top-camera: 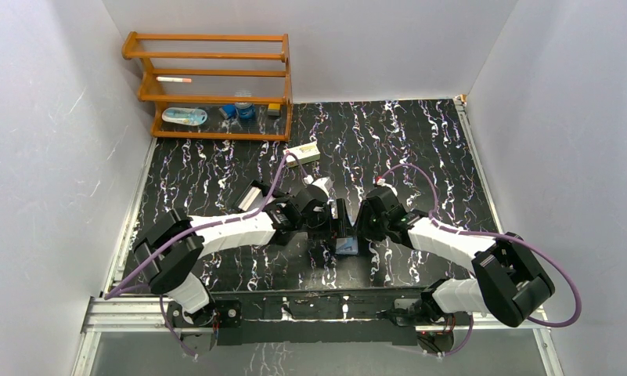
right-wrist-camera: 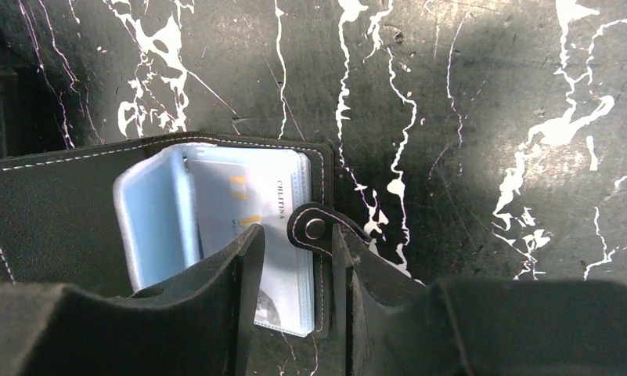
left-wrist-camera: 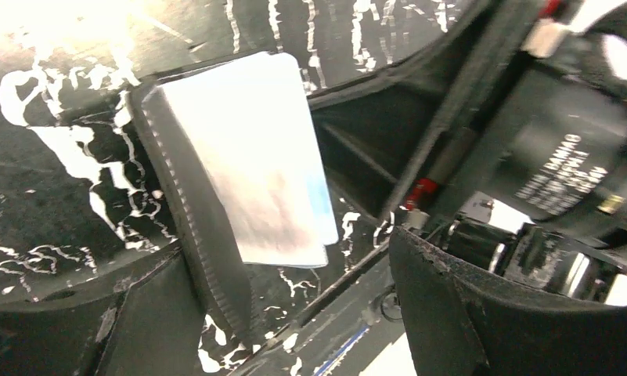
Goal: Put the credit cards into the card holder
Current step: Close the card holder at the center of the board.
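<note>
I'd say roughly halfway, maybe a bit more. The card holder (right-wrist-camera: 75,211) is open on the desk (right-wrist-camera: 466,117), right between the two arms. The right wrist view shows at least one of the credit cards (right-wrist-camera: 243,196) tucked among its blue-grey sleeves (right-wrist-camera: 157,219). The right gripper (right-wrist-camera: 298,247) straddles the edge with the snap tab (right-wrist-camera: 315,229), one finger over the sleeves and one outside the cover. I can't tell if it's actually pinching or just sitting around it.

The left wrist view has what the other misses: a pale card (left-wrist-camera: 251,157) lying flat against one finger of the left gripper (left-wrist-camera: 294,188). Its jaws stand wide apart, with the other finger well clear of the sleeves. My guess is what's left is sliding in any card still out and shutting the holder. No promises though, since that view shows the holder but no loose card.

The top view only gives the layout: both grippers nose to nose mid-desk, with a cream carton (top-camera: 304,153) and a wooden rack (top-camera: 208,86) further back. The cards are too small to make out there.
</note>
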